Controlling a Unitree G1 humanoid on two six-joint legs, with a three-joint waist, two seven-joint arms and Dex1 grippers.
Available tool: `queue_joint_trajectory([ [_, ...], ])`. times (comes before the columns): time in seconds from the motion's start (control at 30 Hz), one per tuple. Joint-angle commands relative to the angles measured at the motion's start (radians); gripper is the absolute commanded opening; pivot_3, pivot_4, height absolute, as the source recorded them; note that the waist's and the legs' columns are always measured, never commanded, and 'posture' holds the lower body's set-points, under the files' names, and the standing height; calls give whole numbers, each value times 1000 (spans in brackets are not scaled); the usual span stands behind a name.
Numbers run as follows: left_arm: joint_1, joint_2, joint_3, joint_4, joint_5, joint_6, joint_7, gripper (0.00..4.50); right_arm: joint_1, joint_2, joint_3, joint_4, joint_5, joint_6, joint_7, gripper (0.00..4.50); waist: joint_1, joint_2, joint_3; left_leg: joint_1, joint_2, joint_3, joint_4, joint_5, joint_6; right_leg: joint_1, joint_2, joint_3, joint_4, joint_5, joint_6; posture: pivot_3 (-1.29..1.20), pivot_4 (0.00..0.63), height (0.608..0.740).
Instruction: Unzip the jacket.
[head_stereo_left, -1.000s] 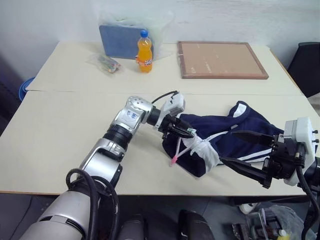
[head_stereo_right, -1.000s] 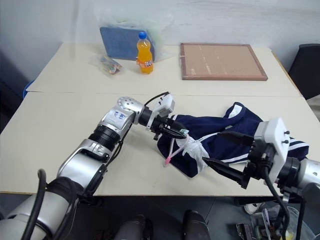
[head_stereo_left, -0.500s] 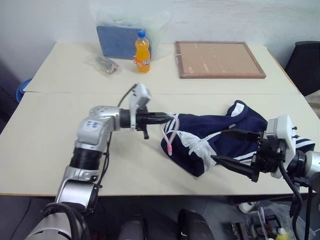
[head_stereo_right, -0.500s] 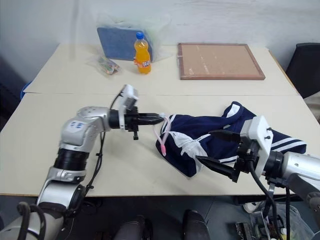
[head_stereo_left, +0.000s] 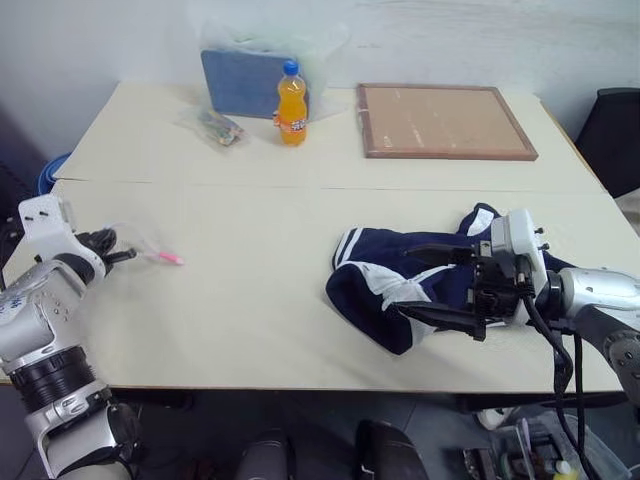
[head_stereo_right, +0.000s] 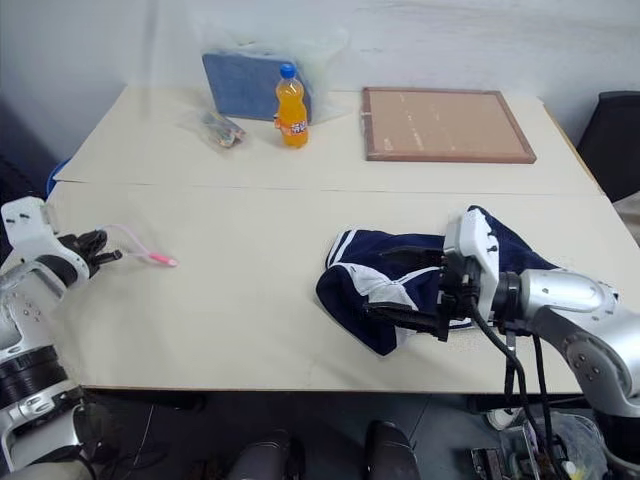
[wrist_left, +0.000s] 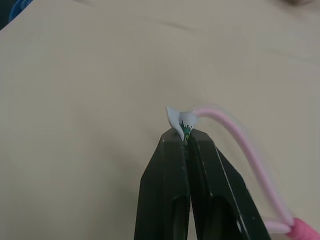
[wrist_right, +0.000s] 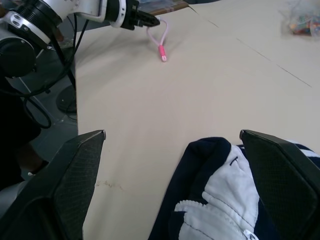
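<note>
Jacket lies crumpled on beige table near wall.

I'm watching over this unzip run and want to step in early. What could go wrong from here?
1. The left claw is shut on a pink loop with a white scrap, far from the jacket; it may drag the loop off the table edge.
2. The right claw is open over bunched fabric and could close on cloth instead of the zipper.
</note>
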Motion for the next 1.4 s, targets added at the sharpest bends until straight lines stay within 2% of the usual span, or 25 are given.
queue_joint_trajectory([
  [0.03,26,31,56,-4,28,-24,97,548,-32,18,9,3,-7,-19,21,4500,-2,-1,-1,0,0,0,0,0,0,0,0,0,0,0,0,0,150,740],
  [0.27,98,88,50,-50,40,-29,134,2691,-21,25,7,9,-36,-19,34,4500,-1,-2,-1,1,1,1,-1,0,-1,0,0,0,0,0,0,0,150,740],
  [0.43,98,167,22,-79,8,28,84,4318,10,2,-39,15,-43,-9,33,4500,-1,-2,-1,1,0,1,-1,0,-1,0,0,0,0,0,0,0,150,740],
  [0.47,95,184,17,-83,1,43,70,4485,18,-3,-48,14,-44,-7,34,4500,-1,-2,-1,1,0,1,-1,0,-1,0,0,1,0,0,0,0,150,740],
  [0.6,68,287,-29,-136,-84,128,-67,4485,81,-64,-131,18,-71,-16,57,4500,-1,-2,-1,0,0,1,-1,-1,-1,-1,0,1,0,0,-1,0,150,740],
  [0.7,-19,334,-112,-250,-291,196,-289,4485,161,-136,-213,63,-155,-68,102,4500,5,-3,-1,-1,0,2,-1,-1,-1,-1,0,0,0,0,-1,0,150,740],
  [0.77,-62,359,-219,-346,-419,201,-455,4485,233,-186,-258,108,-245,-136,144,4500,11,-4,-2,-1,0,5,-1,-1,-1,0,-1,0,0,0,-1,0,150,740],
  [0.83,-86,374,-292,-389,-479,191,-541,4485,283,-215,-281,136,-304,-190,175,4500,6,-3,-2,1,0,8,-1,-1,-1,0,-2,1,-1,0,-1,0,150,740],
  [0.9,-150,353,-454,-435,-526,140,-668,4485,357,-248,-315,189,-399,-282,219,4500,0,-2,-2,3,-1,9,-3,-1,-2,0,0,3,0,0,-1,0,150,740],
  [0.97,-227,306,-608,-426,-531,87,-766,4485,412,-276,-332,248,-494,-381,244,4500,-1,-2,-2,3,0,12,-3,0,-3,-1,2,3,0,0,-1,0,150,740],
  [1.17,-451,76,-1068,-224,-276,-180,-907,4485,446,-324,-304,443,-728,-667,222,4500,-3,-1,-2,4,0,14,-1,1,-3,-1,3,5,1,0,-1,0,150,740],
  [1.2,-470,47,-1108,-197,-249,-209,-923,4485,441,-326,-296,466,-752,-702,215,4500,-2,-1,-2,3,0,15,-2,1,-3,-1,3,5,1,0,-1,0,150,740],
  [1.3,-580,-151,-1246,-37,-135,-238,-865,4485,402,-337,-249,542,-845,-798,159,4500,-1,-1,-1,2,0,14,-2,1,-3,-1,3,4,-1,0,-1,0,150,740],
  [1.4,-630,-260,-1353,65,-18,-289,-848,4485,363,-346,-196,603,-920,-868,114,4500,1,0,-1,0,-1,14,-2,2,-1,-1,2,3,-4,1,1,0,150,740],
])
